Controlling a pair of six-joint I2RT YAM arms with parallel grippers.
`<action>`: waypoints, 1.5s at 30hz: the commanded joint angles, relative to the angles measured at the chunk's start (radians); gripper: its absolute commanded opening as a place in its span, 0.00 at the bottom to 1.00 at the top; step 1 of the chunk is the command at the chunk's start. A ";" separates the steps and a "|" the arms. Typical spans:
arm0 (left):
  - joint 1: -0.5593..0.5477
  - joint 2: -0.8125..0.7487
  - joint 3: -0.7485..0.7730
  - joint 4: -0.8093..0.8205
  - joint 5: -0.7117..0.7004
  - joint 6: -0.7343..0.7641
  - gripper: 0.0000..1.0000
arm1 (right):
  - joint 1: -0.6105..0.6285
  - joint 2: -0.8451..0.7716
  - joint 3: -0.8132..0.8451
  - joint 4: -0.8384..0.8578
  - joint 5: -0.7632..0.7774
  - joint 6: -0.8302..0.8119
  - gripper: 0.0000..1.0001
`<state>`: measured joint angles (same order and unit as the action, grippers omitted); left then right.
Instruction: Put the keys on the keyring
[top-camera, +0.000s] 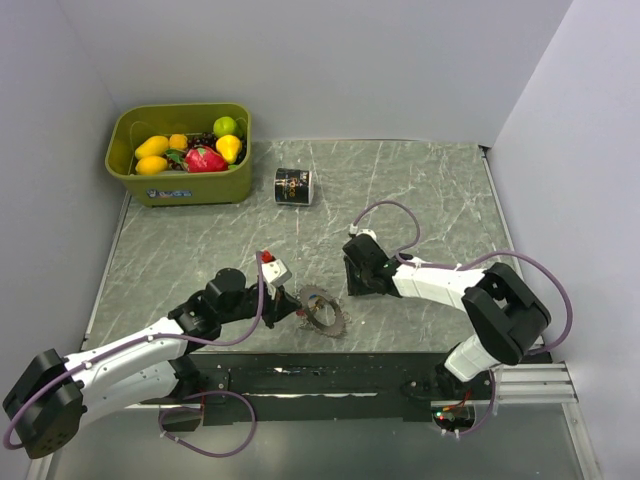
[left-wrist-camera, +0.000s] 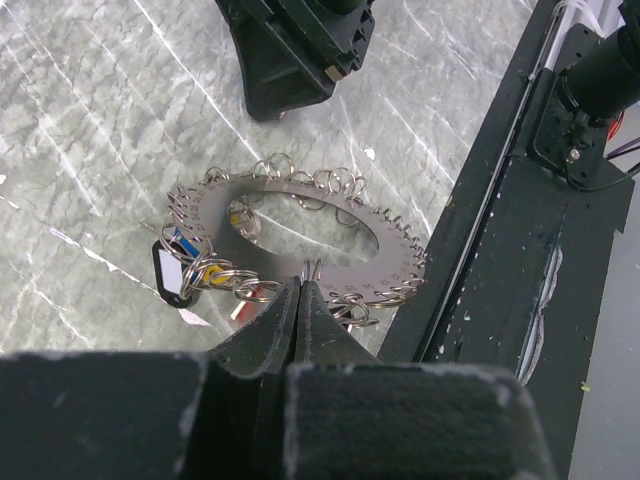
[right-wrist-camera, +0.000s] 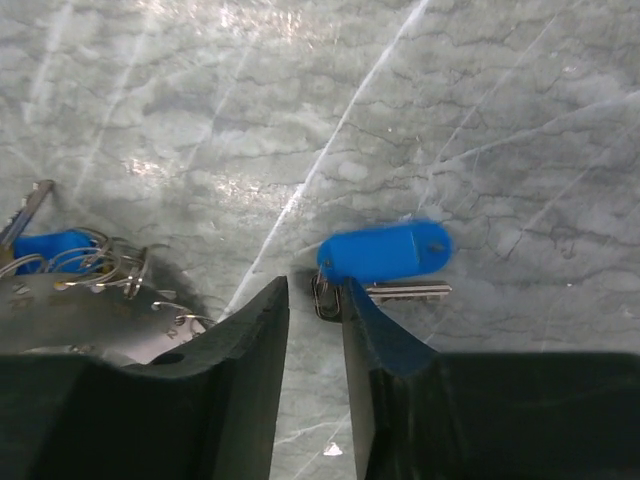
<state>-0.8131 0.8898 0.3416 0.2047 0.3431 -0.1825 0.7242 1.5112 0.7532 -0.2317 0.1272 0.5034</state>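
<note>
Keyring (left-wrist-camera: 210, 210) sits clamped by its left edge in our left gripper (left-wrist-camera: 301, 287). Our right gripper (right-wrist-camera: 312, 297) hangs slightly open around a blue key (right-wrist-camera: 385, 252).

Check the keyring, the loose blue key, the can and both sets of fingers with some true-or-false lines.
The left fingers are shut on the edge of the flat silver metal keyring: true.
The loose blue-headed silver key is lifted: false, it lies on the grey marble table.
The right fingers stand apart at that key: true.
The small black can sits in the green plastic bin: false, it lies on the table beside it.
</note>
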 joint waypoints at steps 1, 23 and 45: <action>-0.003 -0.022 0.000 0.059 0.016 -0.012 0.01 | 0.007 0.029 0.046 0.014 0.002 0.015 0.32; -0.003 -0.035 0.022 0.030 0.014 -0.012 0.01 | 0.014 -0.190 -0.052 0.043 0.011 -0.037 0.00; -0.011 -0.201 0.033 -0.050 0.036 -0.095 0.01 | 0.035 -0.644 -0.224 0.005 -0.150 -0.094 0.00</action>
<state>-0.8146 0.7471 0.3473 0.1356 0.3508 -0.2367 0.7444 0.9329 0.5430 -0.2325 0.0063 0.4339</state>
